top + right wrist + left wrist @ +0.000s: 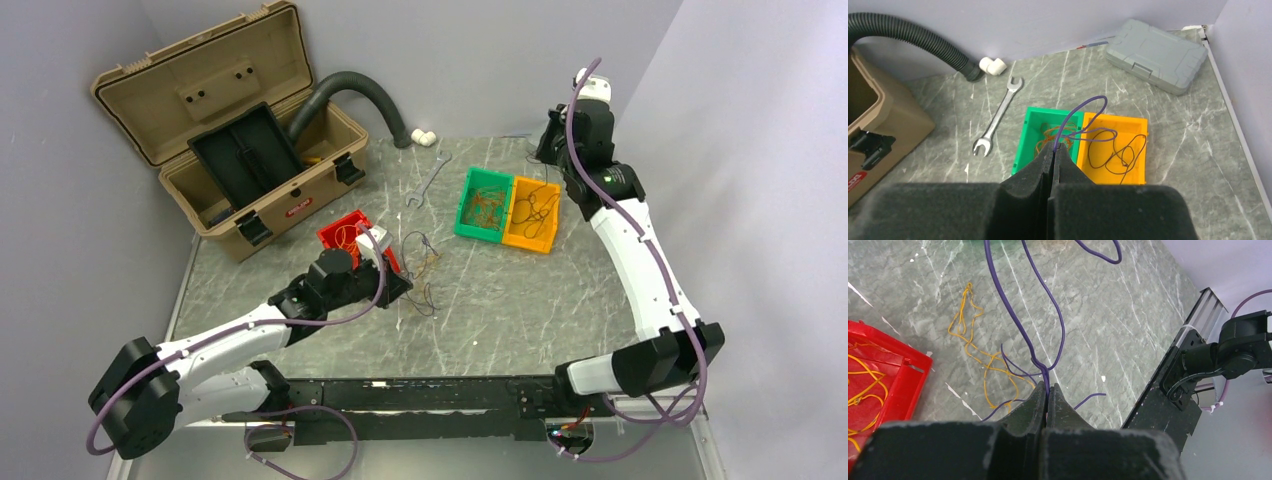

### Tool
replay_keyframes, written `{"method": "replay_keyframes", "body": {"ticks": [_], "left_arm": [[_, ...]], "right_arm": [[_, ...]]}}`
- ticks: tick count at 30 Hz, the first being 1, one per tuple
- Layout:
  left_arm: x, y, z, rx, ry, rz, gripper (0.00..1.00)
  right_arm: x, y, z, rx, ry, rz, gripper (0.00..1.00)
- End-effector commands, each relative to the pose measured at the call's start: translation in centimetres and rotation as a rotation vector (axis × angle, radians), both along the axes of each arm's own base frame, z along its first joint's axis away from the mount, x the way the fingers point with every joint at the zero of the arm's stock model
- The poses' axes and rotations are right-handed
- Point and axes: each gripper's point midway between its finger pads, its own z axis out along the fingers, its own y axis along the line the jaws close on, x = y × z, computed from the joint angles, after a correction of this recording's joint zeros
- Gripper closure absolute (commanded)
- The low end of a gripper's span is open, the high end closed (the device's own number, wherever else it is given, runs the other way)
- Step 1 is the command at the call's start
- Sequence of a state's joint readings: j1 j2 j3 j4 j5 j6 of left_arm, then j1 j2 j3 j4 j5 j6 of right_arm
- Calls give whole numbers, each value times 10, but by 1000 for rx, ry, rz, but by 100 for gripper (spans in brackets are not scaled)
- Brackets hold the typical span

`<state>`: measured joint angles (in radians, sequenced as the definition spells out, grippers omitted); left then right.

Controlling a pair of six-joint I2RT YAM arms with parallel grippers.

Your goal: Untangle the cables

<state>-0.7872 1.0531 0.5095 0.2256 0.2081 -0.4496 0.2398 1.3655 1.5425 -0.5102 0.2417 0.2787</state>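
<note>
Two grippers are seen shut, each pinched on a thin purple wire. The left gripper (1047, 391) is closed tight on a purple strand (1018, 326) that rises from between its jaws and loops up out of the wrist view; an orange strand (969, 347) is seen lying loose on the table (1128, 315) just beyond, beside the red bin (903, 375), in which more orange wire is coiled. In the overhead view the small knot of cables (421, 266) is found near the middle of the table, just ahead of the left gripper and next to the red bin. The right gripper (1055, 149) is likewise closed, held above the green bin (1022, 142) and the yellow bin (1128, 119), with a purple loop (1083, 111) standing up from its tips; dark wire is laid in the yellow bin and orange wire in the green one. The cables are judged to be nearly weightless, limp yet springy, so that neighbours are easily dragged along when one is pulled, and a strand is easily slipped out of a light pinch. A hold is best taken on a single strand near a free end, clear of the knot, and the pull is best kept slow so that loops are not drawn tight.
</note>
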Motion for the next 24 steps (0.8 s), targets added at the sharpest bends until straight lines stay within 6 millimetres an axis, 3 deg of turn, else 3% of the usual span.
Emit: {"method": "replay_keyframes", "body": {"ticks": [1, 6, 9, 15, 20, 24], "left_arm": [[5, -5, 29, -27, -75, -9, 100], [8, -5, 31, -24, -86, -5, 100], [9, -7, 31, -21, -82, -7, 100], [8, -6, 31, -28, -84, -4, 100], [7, -5, 31, -21, -82, -2, 100], [7, -5, 31, -23, -84, -1, 100]], "right_arm": [[14, 0, 20, 62, -74, 22, 100], [28, 0, 9, 76, -56, 33, 100], [39, -1, -10, 75, -18, 33, 100], [58, -9, -73, 64, 97, -8, 100], [67, -35, -127, 43, 173, -114, 100], [66, -46, -158, 34, 249, -143, 100]]}}
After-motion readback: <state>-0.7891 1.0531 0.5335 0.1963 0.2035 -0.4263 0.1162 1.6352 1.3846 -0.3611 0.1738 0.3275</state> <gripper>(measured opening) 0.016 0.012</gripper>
